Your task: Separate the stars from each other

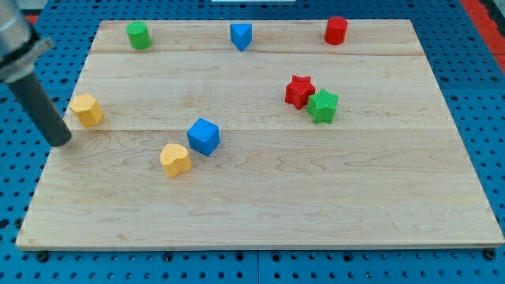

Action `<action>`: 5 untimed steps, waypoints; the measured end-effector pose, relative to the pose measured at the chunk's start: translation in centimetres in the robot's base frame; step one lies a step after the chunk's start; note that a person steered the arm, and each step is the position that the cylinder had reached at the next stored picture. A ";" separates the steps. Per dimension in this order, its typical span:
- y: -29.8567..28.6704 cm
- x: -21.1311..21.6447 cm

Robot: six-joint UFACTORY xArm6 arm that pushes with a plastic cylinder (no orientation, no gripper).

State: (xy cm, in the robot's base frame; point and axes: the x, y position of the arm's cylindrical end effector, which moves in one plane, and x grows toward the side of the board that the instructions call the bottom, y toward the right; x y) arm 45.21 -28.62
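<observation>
our red star block (299, 91) and green star block (323, 106) sit touching at the wooden board's (260, 213) right. my tip (61, 142), a fingerless rod, rests far left, beside the yellow block (87, 109).

Lab or robotics test bench: a pale wooden board (260, 197) lies on a blue perforated metal base (473, 79) with regular rows of mounting holes, visible past every board edge. Small coloured plastic blocks sit scattered on the board; a red surface (488, 12) shows at the top right corner.
</observation>
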 end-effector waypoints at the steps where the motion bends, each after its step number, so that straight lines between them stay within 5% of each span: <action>1: 1.7 -2.8; 5: 8.8 0.9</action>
State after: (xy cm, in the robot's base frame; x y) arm 46.06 -19.80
